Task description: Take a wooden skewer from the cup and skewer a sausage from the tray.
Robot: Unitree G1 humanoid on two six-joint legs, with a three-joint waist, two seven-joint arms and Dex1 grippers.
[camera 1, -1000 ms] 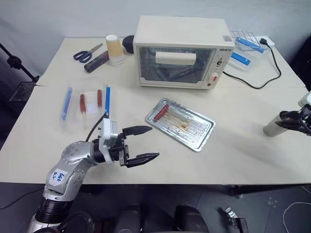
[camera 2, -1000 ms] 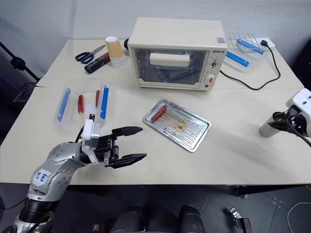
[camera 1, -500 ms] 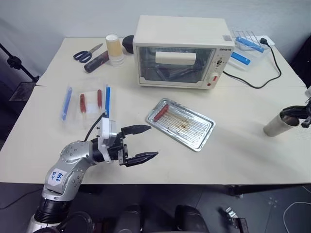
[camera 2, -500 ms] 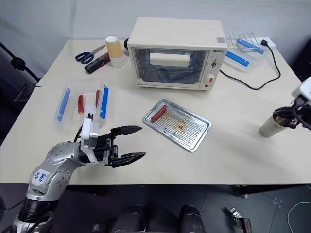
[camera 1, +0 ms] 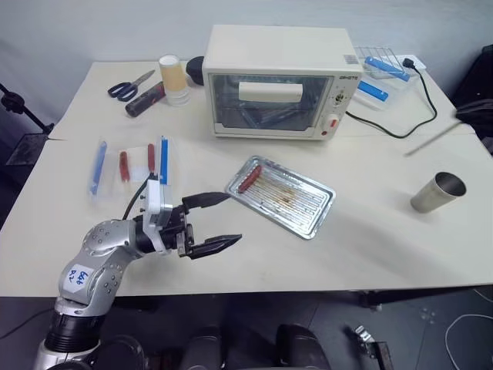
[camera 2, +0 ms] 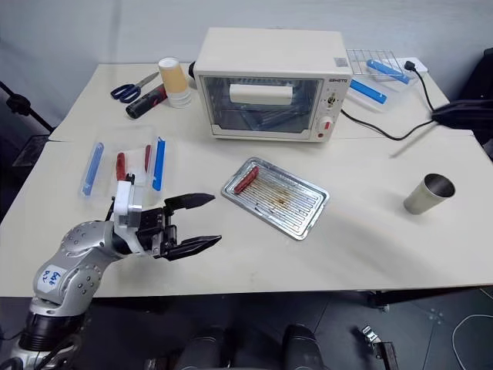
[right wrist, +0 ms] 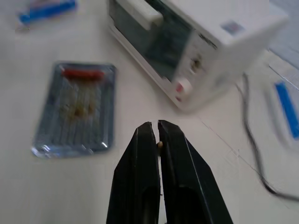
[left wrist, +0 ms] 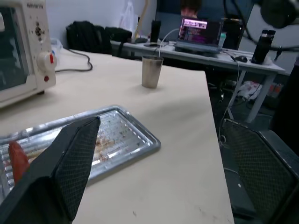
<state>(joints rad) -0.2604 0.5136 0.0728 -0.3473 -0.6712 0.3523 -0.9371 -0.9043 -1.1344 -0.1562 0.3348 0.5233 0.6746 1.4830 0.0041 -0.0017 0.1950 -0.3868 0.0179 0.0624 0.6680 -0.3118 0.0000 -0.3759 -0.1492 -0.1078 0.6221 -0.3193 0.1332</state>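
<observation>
At lower left, the left gripper (camera 1: pixel 217 221) hangs wide open near the tray (camera 1: pixel 304 218) holding the sausage (camera 1: pixel 248 180). At far right, the right gripper (right wrist: pixel 158 128) pinches the wooden skewer (camera 1: pixel 431 139) above the cup (camera 1: pixel 437 192).

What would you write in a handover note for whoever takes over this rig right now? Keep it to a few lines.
Left end effector: open, empty, near the tray.
Right end effector: shut on the skewer, clear of the cup.
Sausage: lying at one end of the tray, untouched.
Done: skewer taken from the cup.
Left: push the skewer into the sausage.
</observation>
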